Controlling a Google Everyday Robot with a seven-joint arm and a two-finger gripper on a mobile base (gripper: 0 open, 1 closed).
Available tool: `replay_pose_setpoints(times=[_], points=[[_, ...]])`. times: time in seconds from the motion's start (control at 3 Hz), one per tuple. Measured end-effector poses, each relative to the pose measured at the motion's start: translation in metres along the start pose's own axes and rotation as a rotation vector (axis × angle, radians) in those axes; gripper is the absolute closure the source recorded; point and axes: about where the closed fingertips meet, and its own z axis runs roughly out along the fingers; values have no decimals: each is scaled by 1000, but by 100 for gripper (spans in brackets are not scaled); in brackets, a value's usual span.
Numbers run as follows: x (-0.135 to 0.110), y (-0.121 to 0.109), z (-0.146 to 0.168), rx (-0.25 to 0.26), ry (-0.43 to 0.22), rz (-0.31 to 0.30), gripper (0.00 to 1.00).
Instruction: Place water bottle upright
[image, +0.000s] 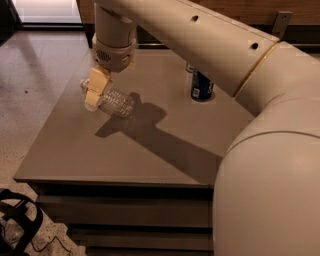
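Observation:
The water bottle (116, 103), clear and ribbed, lies on its side on the grey table (70, 150) near the far left. Its neck end points left and is partly covered by my gripper. My gripper (95, 91) hangs from the cream arm and sits right over the bottle's neck and label part, still a little above the bottle. The body of the bottle sticks out to the right of the gripper. The cap shows to the left of the gripper, and the label is mostly hidden behind the gripper.
A blue drink can (201, 88) stands upright at the far middle of the table, partly hidden by my arm (210, 45). The big cream arm fills the right side of the view. A black cable and frame (17, 220) lie on the floor at lower left.

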Motion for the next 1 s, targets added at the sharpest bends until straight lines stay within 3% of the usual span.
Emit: replay_pose_setpoints(times=[0.33,1.0], points=[[-1,0,1,0,1,0,0],[-49,-23,26,53,118,-13,0]])
